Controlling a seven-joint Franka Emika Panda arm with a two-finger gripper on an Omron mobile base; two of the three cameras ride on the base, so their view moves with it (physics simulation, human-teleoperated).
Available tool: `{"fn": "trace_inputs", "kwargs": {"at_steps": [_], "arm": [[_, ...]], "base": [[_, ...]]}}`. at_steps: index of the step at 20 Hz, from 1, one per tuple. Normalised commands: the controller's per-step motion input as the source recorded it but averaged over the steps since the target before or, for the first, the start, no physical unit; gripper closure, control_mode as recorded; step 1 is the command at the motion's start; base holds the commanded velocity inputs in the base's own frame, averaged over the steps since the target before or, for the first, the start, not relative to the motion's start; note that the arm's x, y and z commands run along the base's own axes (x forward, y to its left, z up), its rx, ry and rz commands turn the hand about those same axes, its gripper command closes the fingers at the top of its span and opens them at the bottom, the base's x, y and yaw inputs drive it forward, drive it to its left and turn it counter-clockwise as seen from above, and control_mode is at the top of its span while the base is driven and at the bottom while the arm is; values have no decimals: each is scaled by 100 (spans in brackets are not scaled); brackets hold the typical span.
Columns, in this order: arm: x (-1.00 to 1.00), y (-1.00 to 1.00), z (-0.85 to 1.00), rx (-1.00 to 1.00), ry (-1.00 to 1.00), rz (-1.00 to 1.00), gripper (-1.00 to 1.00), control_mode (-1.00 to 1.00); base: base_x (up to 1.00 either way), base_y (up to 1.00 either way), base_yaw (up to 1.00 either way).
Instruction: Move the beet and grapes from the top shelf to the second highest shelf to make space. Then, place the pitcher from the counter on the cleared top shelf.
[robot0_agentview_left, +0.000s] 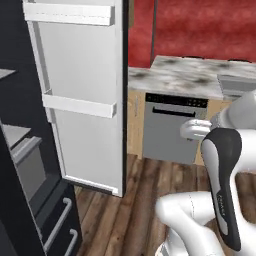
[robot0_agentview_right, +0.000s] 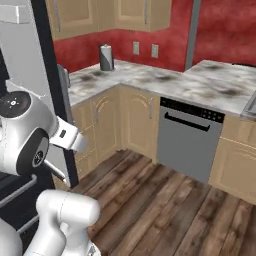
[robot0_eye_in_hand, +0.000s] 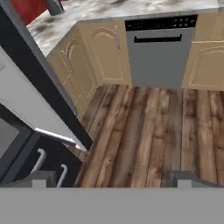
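My gripper (robot0_eye_in_hand: 112, 180) is open, its two fingertips (robot0_eye_in_hand: 40, 178) wide apart with nothing between them, and it looks down at the wooden floor in front of the fridge. A tall dark pitcher (robot0_agentview_right: 106, 57) stands on the marbled counter (robot0_agentview_right: 165, 82) in the back corner, far from the gripper; its base also shows (robot0_eye_in_hand: 54, 6). At the far left, slivers of two pale-grey fridge shelves show: an upper thin one (robot0_agentview_left: 6, 73) and a lower one with a front rail (robot0_agentview_left: 20, 145). The beet and the grapes are out of view.
The fridge door (robot0_agentview_left: 85, 95) stands open between the fridge and the counter, with two door racks. Dark freezer drawers with handles (robot0_agentview_left: 59, 225) sit below. A steel dishwasher (robot0_agentview_right: 187, 142) is set among tan cabinets. Bare wooden floor (robot0_eye_in_hand: 148, 131) lies ahead.
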Motion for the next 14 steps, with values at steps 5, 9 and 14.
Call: {"fn": "trace_inputs", "kwargs": {"at_steps": [5,9,14], "arm": [[0,0,0,0,0,0,-100,100],[0,0,0,0,0,0,-100,100],[0,0,0,0,0,0,-100,100]], "base": [[1,-60,-53],[23,-47,-36],[52,-22,-11]]}}
